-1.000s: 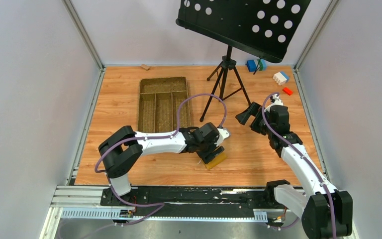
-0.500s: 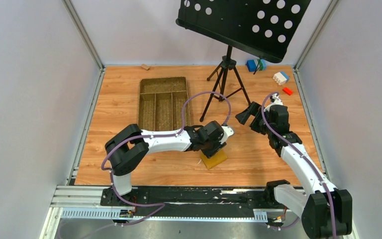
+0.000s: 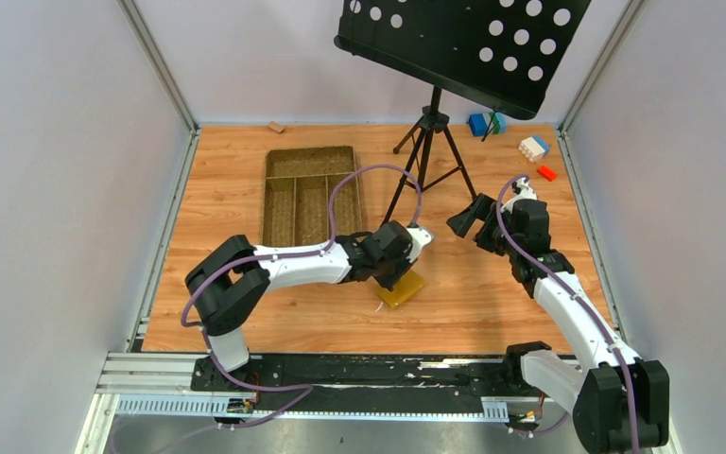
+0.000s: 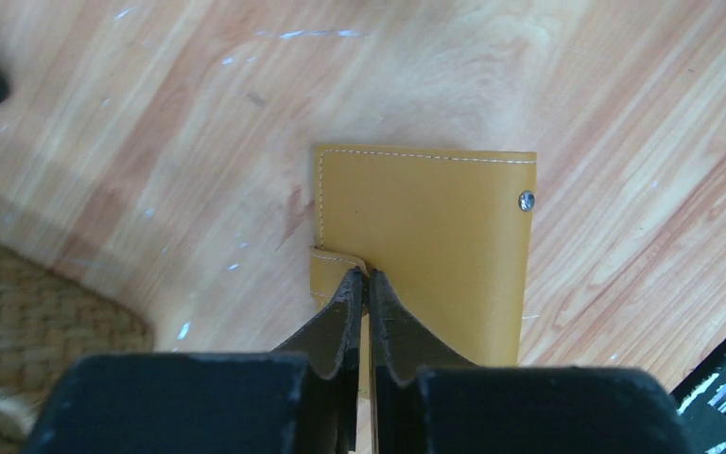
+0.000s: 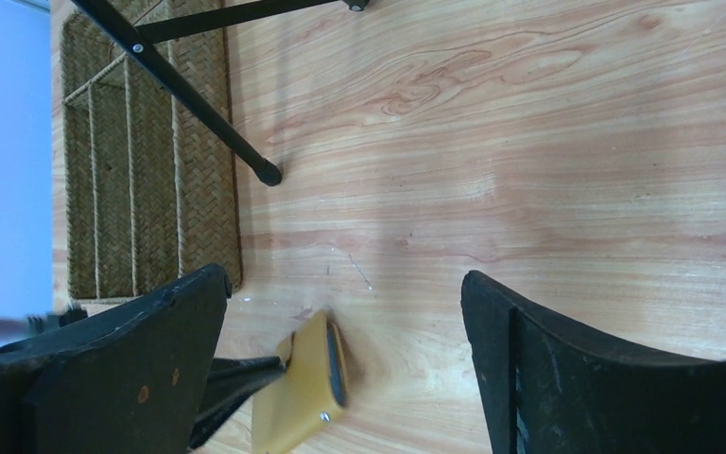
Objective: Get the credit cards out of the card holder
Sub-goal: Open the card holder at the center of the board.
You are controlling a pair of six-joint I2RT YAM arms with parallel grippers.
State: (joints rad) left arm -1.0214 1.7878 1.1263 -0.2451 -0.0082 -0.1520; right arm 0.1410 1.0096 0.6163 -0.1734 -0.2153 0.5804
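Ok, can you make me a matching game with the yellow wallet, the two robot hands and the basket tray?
Things:
1. card holder
2. left gripper
3. right gripper
4. woven tray

States:
A. open wide, holding nothing
B. mustard yellow, folded closed
C. brown, split into compartments
D. pinched shut on the card holder's strap

Pairs: 1-B, 2-D, 3-A, 4-C

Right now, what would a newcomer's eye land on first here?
The closed mustard-yellow card holder near the middle of the table, with the left end effector pinched on its strap. Behind it stands a black perforated music stand, with a woven tray to its left.
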